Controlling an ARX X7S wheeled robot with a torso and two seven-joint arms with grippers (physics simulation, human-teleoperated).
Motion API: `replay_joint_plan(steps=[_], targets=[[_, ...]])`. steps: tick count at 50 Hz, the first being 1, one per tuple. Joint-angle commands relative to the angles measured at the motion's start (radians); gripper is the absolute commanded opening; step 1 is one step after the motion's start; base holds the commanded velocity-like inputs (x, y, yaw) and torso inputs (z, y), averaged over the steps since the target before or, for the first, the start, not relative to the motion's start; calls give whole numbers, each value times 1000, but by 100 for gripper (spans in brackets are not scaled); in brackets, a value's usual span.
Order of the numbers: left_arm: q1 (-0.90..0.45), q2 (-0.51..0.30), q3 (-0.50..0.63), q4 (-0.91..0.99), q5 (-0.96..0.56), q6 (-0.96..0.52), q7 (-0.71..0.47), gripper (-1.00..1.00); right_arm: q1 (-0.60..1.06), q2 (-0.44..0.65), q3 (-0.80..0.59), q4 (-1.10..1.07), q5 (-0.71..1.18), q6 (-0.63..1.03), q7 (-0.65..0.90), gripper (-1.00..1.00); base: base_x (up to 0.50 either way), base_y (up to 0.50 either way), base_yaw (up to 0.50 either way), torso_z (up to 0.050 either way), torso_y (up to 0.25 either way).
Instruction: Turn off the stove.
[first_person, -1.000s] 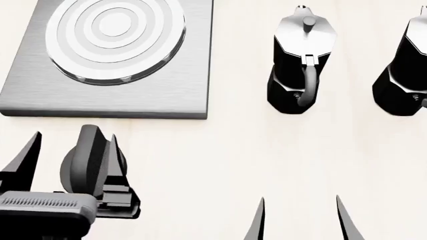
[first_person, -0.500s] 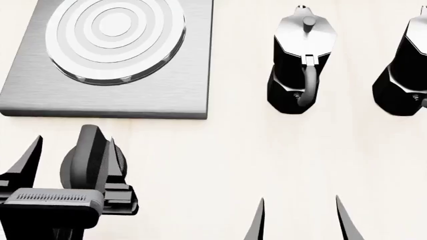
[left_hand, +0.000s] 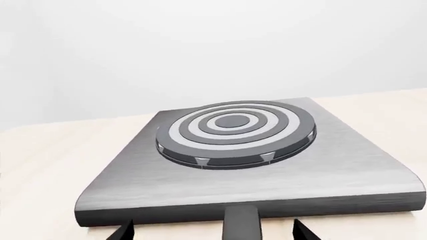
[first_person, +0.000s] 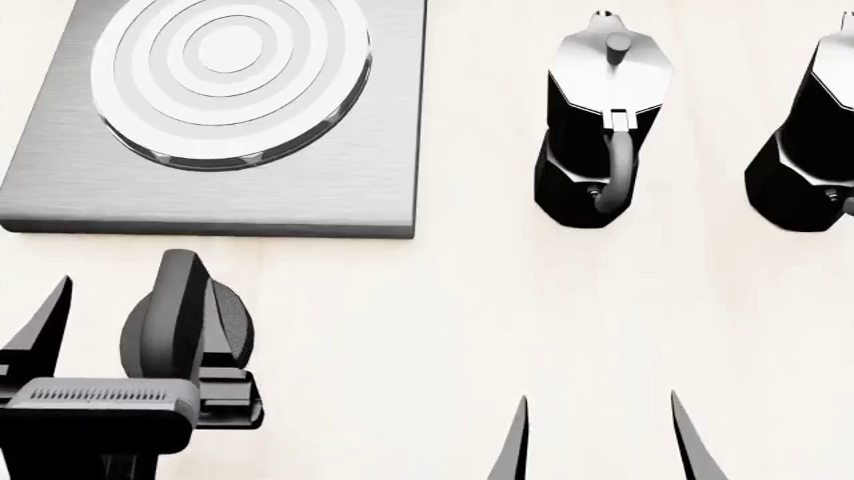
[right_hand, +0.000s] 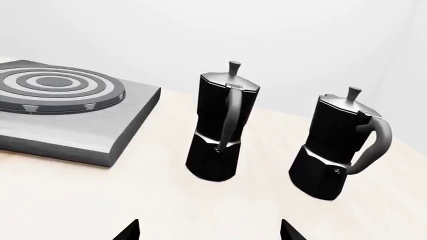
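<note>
1. Since the earlier frames my left gripper (first_person: 127, 325) has shifted a little in the lower left of the head view: its far finger, which leaned against the knob, has drawn lower and the body has slid slightly left. Nothing else has moved.
2. Lower left: my left gripper straddles the black knob (first_person: 180, 315), fingers spread either side. Whether the pads actually touch it I cannot tell.
3. Upper left: the stove (first_person: 334, 190), a grey slab with a ringed burner (first_person: 227, 75), lies just beyond the knob.
4. Lower centre-right: my right gripper (first_person: 601, 445) hangs open and empty, only its fingertips showing.
5. Upper right: two moka pots (first_person: 601, 130) stand well apart from the knob, the second cut by the frame edge.
6. Risk, as I judge it: if I twist before closing squarely, the fingers may slip over the ridges and the knob will not turn; an off-centre grip could push it sideways instead.
</note>
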Motion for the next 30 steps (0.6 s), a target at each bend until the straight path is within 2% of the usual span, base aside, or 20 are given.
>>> replay_joint_plan(steps=[1, 30], targets=[[-10, 16, -28, -37, -7, 16, 30, 100, 3, -17, 20, 6, -15, -1, -19, 100, 0, 0, 0, 0, 0], [-30, 10, -24, -107, -21, 38, 21, 100, 5, -8, 13, 2, -11, 4, -10, 100, 0, 0, 0, 0, 0]])
